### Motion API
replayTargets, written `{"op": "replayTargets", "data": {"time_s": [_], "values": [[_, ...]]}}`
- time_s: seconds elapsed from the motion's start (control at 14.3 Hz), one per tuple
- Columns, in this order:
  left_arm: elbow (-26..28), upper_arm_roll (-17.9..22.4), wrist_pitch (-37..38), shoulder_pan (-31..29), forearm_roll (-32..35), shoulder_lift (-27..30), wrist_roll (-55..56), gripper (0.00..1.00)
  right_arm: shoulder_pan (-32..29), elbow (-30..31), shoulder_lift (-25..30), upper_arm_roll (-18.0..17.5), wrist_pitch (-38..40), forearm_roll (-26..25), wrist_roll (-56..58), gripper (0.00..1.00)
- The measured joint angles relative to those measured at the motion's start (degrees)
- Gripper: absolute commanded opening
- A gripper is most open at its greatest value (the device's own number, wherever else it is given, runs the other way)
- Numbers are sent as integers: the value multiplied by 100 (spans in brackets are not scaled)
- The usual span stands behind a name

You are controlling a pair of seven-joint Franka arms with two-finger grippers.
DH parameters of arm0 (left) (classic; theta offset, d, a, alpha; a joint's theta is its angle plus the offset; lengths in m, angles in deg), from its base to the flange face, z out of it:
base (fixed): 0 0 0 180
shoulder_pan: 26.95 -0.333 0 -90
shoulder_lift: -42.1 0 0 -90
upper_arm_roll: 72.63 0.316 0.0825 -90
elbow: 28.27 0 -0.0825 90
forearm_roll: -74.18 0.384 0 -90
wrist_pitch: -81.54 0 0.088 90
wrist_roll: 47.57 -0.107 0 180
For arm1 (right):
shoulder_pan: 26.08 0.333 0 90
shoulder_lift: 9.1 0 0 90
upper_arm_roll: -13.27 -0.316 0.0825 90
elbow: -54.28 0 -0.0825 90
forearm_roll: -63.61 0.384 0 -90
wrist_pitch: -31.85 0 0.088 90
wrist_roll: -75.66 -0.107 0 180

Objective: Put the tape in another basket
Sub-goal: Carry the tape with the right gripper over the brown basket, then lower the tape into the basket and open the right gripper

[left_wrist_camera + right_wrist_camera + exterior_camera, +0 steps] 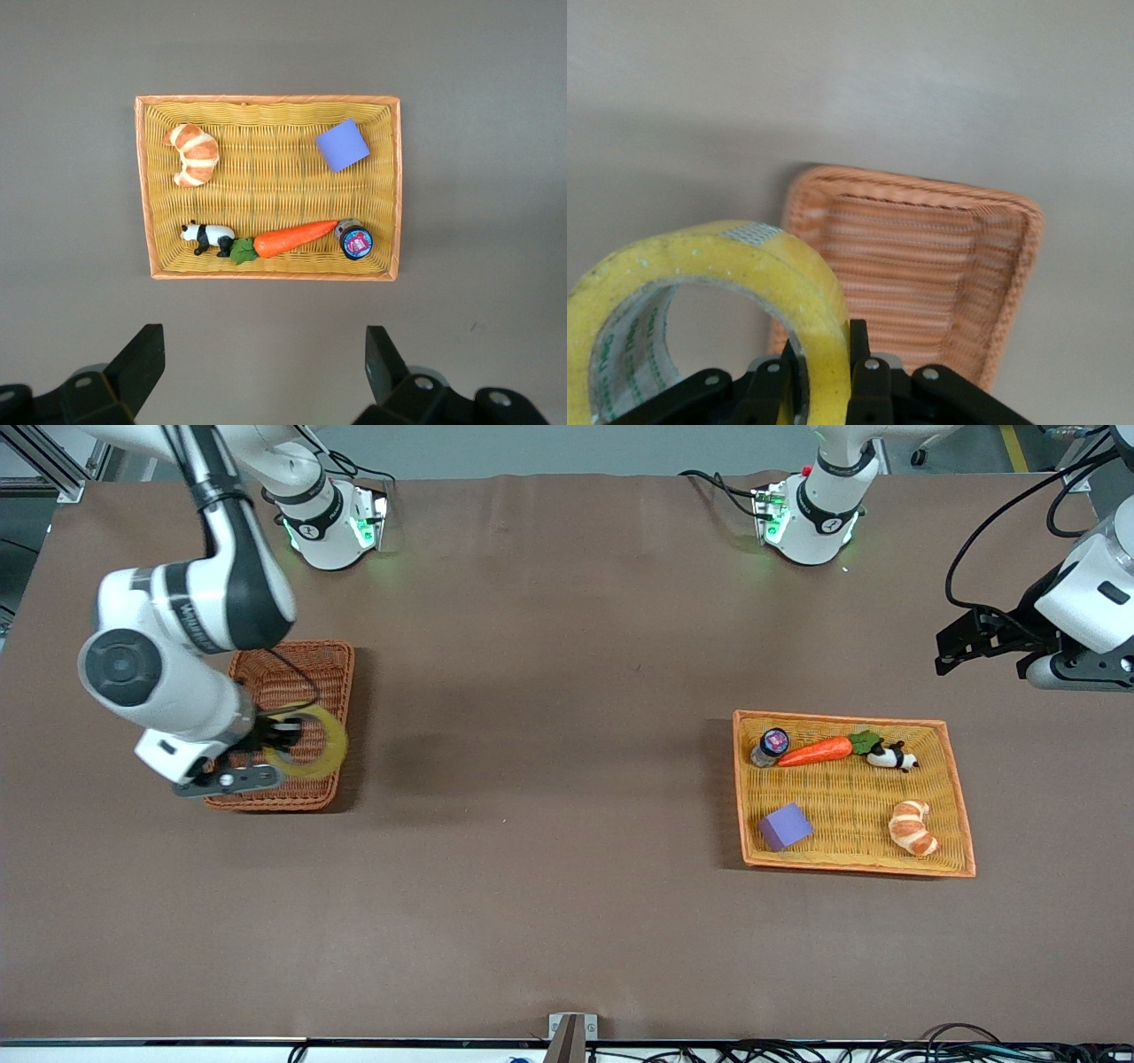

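My right gripper (285,735) is shut on the wall of the yellowish tape roll (310,744) and holds it up over the reddish-brown wicker basket (306,666) at the right arm's end of the table. In the right wrist view the tape (718,292) is pinched between the fingers (870,376), with the basket (921,266) below it. The basket looks bare inside. My left gripper (966,642) is open and empty, held high off the table's left-arm end; its fingertips (144,354) show wide apart in the left wrist view.
A flat orange-yellow woven tray (961,815) lies toward the left arm's end, holding a purple block (785,825), a croissant toy (913,827), a carrot (817,751), a panda figure (891,757) and a small jar (770,746). Brown table (549,779) lies between the baskets.
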Motion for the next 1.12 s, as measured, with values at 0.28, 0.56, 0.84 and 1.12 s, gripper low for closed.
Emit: {"op": "replayTargets", "data": {"time_s": [0.28, 0.56, 0.84, 1.12], "values": [[-33, -3, -14, 7, 0, -11, 0, 100, 15, 1816, 402, 461, -1803, 0, 722, 0], [-37, -6, -14, 24, 0, -21, 0, 100, 16, 2834, 455, 1108, -2946, 0, 1487, 0], [-39, -7, -14, 24, 0, -24, 0, 100, 46, 3529, 453, 1182, -3938, 0, 1551, 8], [-39, -12, -14, 30, 0, -24, 0, 100, 57, 3605, 341, 1180, -4145, 0, 1551, 73]]}}
